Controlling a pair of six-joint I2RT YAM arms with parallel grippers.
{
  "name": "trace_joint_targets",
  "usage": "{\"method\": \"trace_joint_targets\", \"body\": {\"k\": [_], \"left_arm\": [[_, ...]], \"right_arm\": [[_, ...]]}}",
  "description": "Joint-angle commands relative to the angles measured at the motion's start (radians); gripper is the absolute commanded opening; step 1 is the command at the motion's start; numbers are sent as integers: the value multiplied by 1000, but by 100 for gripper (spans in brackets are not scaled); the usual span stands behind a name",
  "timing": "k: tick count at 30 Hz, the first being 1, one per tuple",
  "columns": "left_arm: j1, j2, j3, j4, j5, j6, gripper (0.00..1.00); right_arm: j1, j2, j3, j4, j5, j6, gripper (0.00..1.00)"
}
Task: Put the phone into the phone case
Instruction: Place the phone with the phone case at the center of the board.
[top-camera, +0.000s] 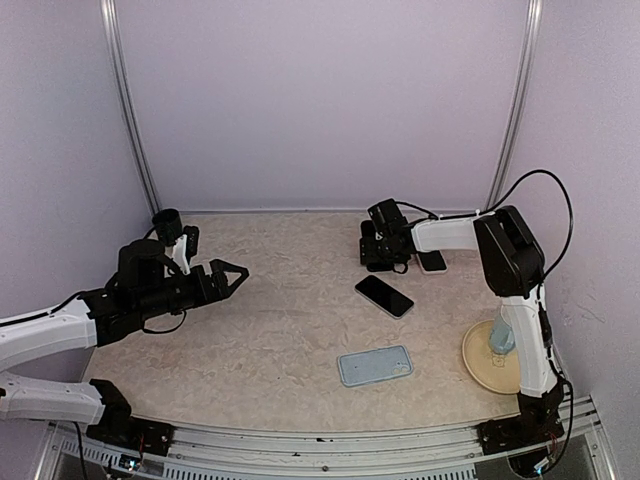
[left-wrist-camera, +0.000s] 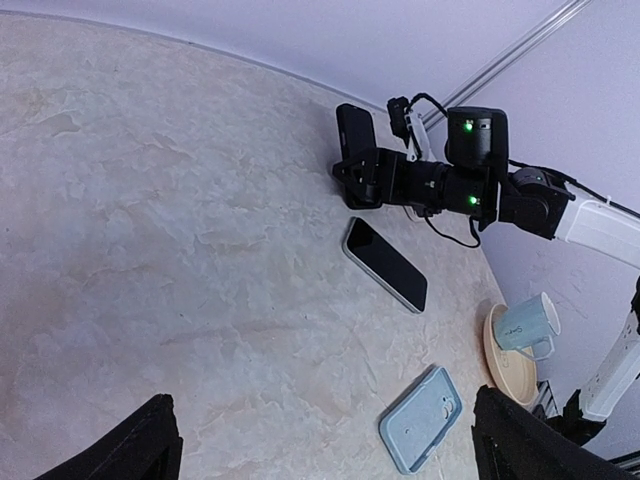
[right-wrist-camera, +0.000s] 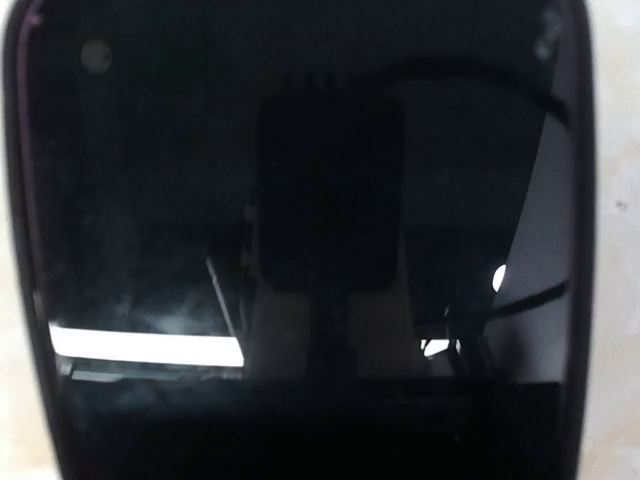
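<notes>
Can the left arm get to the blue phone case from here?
Probably yes. The left gripper hangs open over bare table, and the phone case lies flat with nothing between them; the right gripper, holding a phone, is far back.

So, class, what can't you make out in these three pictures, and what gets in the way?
- Right wrist view: the upright phone in the right gripper fills the frame, hiding its fingers and all else.
- Top view: the right arm covers part of the far phone and of the cup.
- Left wrist view: the fingers of the left gripper are cut off by the bottom edge.
</notes>
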Motion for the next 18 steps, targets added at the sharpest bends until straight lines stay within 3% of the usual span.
{"method": "trace_joint_targets", "body": {"k": [1,18], "left_arm": [[10,-20,-12,28,-11,-1,99],[12,-22,-19,34,-12,-4,99]], "right_arm": [[6,-7,10,9,30,-15,82],[16,4,13,8,25,-11,90]]}}
